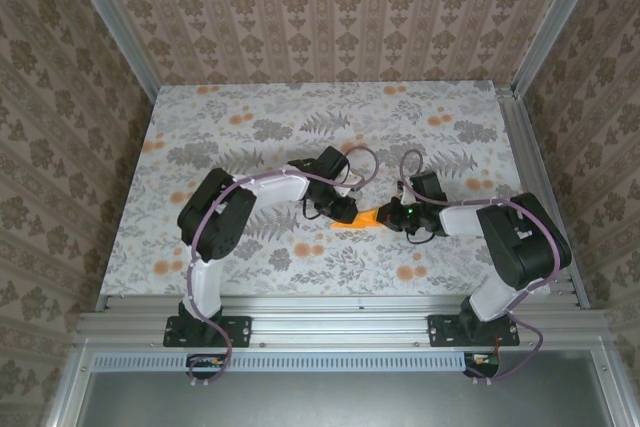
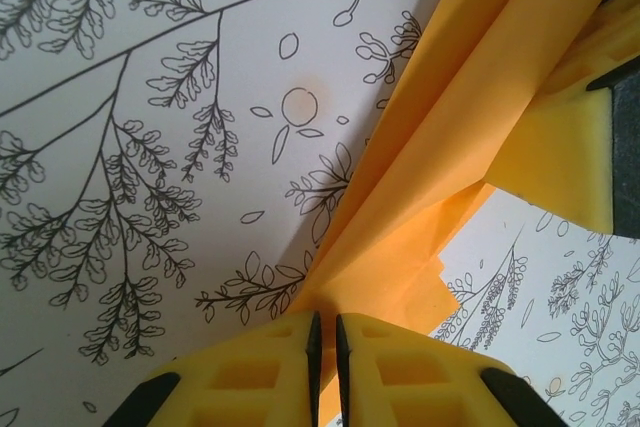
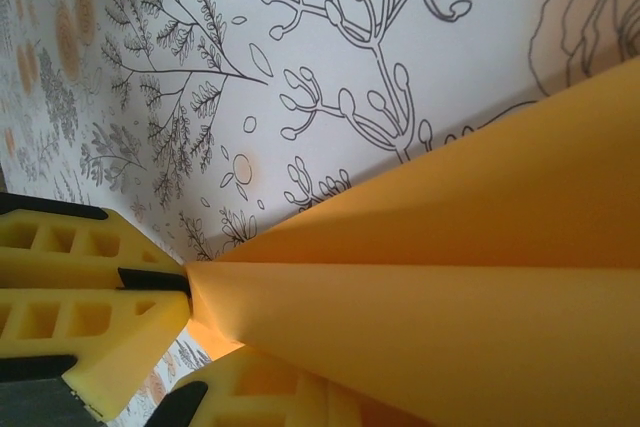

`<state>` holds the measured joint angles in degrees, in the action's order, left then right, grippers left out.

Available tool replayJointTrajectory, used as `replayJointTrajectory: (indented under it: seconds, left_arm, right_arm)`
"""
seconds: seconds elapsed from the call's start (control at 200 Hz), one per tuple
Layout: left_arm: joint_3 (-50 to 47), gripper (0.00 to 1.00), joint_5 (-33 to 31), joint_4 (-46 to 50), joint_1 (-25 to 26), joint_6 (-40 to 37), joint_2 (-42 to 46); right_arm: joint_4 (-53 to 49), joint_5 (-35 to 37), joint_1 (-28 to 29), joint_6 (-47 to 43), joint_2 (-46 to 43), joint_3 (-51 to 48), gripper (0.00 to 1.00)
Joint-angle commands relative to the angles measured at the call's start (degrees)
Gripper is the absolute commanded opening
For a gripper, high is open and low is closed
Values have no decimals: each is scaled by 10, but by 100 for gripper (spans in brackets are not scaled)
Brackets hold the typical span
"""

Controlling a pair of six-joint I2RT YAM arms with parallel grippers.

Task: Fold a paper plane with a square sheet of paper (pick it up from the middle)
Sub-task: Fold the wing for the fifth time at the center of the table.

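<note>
Near the middle of the grey-leaf printed table (image 1: 250,127), the left gripper (image 1: 340,209) and right gripper (image 1: 388,217) are covering most of the bright-orange folded paper (image 1: 360,217). The sliver left showing is too small to reveal its creases.

In the left wrist view the paper is running off the top and right edges, and its near end is slipping into the thin slit between yellow fingers (image 2: 400,377) cut off by the bottom edge.

In the right wrist view it is spilling past the right and bottom edges, its tip vanishing between cropped fingers (image 3: 110,307).
</note>
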<state>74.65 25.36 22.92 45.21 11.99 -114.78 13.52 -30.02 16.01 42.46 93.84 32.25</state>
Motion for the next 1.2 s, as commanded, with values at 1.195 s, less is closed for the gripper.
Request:
replayJointTrajectory:
  seconds: [1.195]
  left_arm:
    - [-12,25,-131,44,54,-57,-16]
  right_arm:
    - [-7,11,-26,28,-33,-36,13]
